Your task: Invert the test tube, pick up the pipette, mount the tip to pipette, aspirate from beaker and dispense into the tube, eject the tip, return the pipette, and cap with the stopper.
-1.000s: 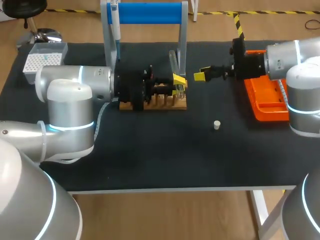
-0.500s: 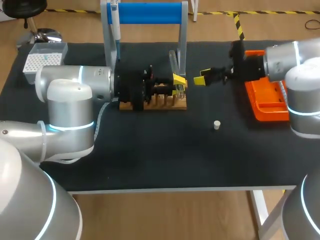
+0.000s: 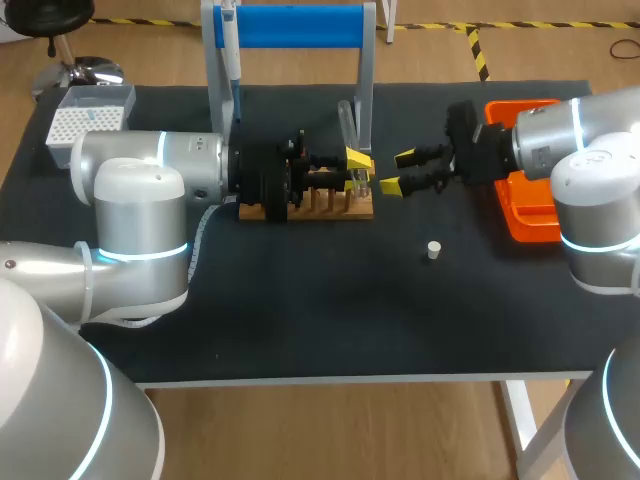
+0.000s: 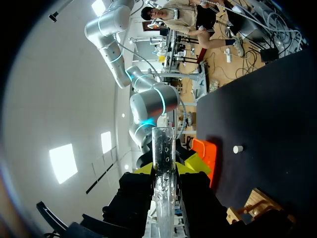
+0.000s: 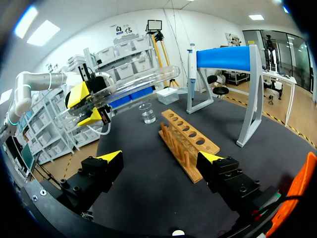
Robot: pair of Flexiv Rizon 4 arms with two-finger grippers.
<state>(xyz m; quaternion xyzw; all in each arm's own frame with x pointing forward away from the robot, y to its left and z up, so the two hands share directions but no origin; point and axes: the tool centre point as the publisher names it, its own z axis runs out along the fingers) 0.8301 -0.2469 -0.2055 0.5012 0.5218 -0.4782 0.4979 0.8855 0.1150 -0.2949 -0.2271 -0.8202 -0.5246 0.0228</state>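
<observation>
The test tube [image 4: 162, 163] is clear of the wooden rack [image 3: 318, 206], gripped around its body by the left end effector [image 3: 357, 165]. In the right wrist view it lies tilted, closer to level than upright, in the air above the bench [image 3: 300, 300]. The step in hand looks like the inversion. To do it well, the left grip should stay firm on the glass while the wrist turns, and the turn should be slow and well above the rack so neither end clips the wood or the blue stand [image 3: 300, 25]. If the right arm is meant to take the tube, it should close on a bare stretch beside the left fingers, squarely across the tube, before the left lets go. The left end effector is clamped on the tube from two sides, with its yellow tips set narrow against the glass. The right end effector [image 5: 161, 157] is spread wide and holds nothing; it sits just beside the rack's end, facing the tube but not touching it. Farther out, the pipette [image 3: 230, 50] hangs on the stand and the beaker [image 5: 147, 115] stands beyond the rack. The small white stopper [image 3: 434, 250] lies alone on the bench, with the orange tray [image 3: 530, 215] off to the right.
</observation>
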